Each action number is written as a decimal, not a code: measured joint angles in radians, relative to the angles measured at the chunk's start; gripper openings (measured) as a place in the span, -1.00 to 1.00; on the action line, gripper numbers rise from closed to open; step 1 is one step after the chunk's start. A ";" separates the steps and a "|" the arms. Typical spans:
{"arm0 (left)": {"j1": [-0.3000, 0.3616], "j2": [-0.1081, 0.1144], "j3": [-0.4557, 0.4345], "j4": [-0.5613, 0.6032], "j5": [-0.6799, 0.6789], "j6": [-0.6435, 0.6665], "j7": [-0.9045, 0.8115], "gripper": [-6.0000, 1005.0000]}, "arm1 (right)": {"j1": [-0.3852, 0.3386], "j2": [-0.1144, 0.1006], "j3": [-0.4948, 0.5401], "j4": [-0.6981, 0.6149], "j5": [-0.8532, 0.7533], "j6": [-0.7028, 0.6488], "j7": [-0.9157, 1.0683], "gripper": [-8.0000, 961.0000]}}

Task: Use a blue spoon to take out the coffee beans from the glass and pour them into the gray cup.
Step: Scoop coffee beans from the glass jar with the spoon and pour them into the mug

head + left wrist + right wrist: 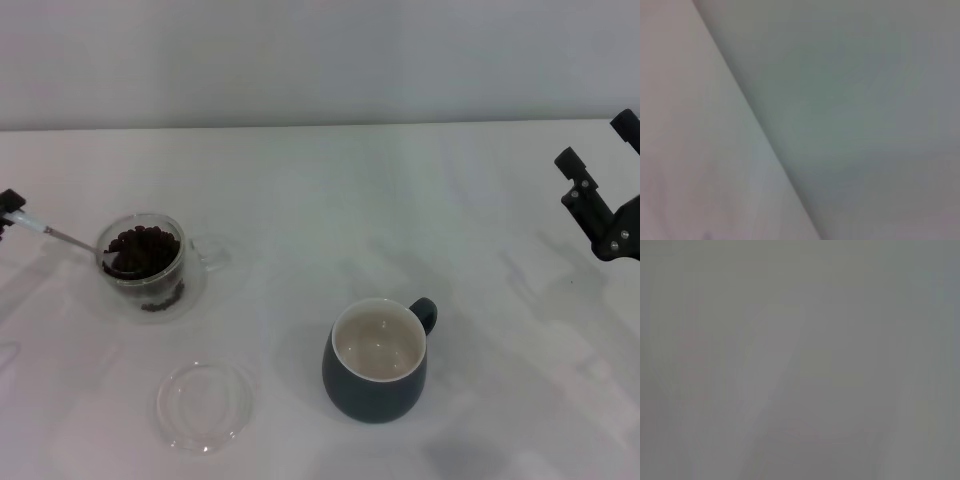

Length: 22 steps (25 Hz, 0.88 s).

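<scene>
The left gripper [8,212] grips the spoon [60,238], its bowl in the beans [145,250] inside the glass [140,265]; next, lift level toward the cup [377,360]

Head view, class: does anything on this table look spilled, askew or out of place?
Nothing is plainly spilled. The coffee beans sit inside the glass, some low between its walls. The blue spoon slants into it from the left end effector. The gray cup stands upright and empty.
</scene>
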 joint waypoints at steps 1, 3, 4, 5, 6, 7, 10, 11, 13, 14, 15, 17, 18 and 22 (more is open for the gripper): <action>0.003 -0.003 -0.013 0.000 0.000 0.008 0.011 -0.73 | 0.000 0.000 0.002 0.001 0.000 0.000 0.000 0.26; 0.007 -0.005 -0.028 0.000 -0.002 0.021 0.025 -0.73 | 0.001 0.000 0.004 0.002 0.000 0.000 0.000 0.26; 0.009 -0.007 -0.033 0.000 -0.005 0.028 0.032 -0.73 | 0.000 0.000 0.004 0.002 0.000 0.000 0.000 0.26; 0.010 -0.008 -0.037 0.000 -0.008 0.035 0.037 -0.73 | 0.000 0.000 0.004 0.002 0.000 0.000 0.000 0.26; 0.011 -0.010 -0.039 0.000 -0.015 0.046 0.047 -0.73 | 0.000 0.000 0.004 0.002 0.000 0.000 0.000 0.26; 0.012 -0.011 -0.040 0.000 -0.023 0.056 0.055 -0.73 | 0.000 0.000 0.004 0.002 0.000 0.000 0.000 0.26; 0.010 -0.012 -0.040 0.001 -0.033 0.076 0.070 -0.73 | 0.000 0.000 0.012 0.002 0.000 0.000 -0.001 0.26; 0.007 -0.013 -0.039 0.001 -0.033 0.079 0.072 -0.73 | 0.001 -0.001 0.015 0.002 0.000 0.000 -0.001 0.26; -0.001 -0.014 -0.036 0.001 -0.031 0.085 0.078 -0.73 | 0.002 -0.001 0.019 0.002 0.000 0.000 -0.001 0.26; -0.008 -0.015 -0.034 0.001 -0.029 0.090 0.083 -0.73 | 0.002 -0.001 0.020 0.001 0.000 0.000 -0.001 0.26; -0.013 -0.016 -0.032 0.001 -0.027 0.094 0.087 -0.73 | 0.003 -0.001 0.023 0.000 0.000 0.000 -0.001 0.26; -0.029 -0.017 -0.030 0.001 -0.017 0.102 0.096 -0.73 | 0.003 -0.001 0.028 -0.001 0.000 0.000 -0.001 0.26; -0.037 -0.018 -0.028 0.001 -0.010 0.105 0.098 -0.73 | 0.003 -0.002 0.031 -0.001 0.000 -0.001 -0.001 0.26; -0.077 -0.027 -0.010 0.002 0.020 0.115 0.108 -0.73 | 0.003 -0.002 0.052 -0.003 0.000 -0.006 -0.001 0.26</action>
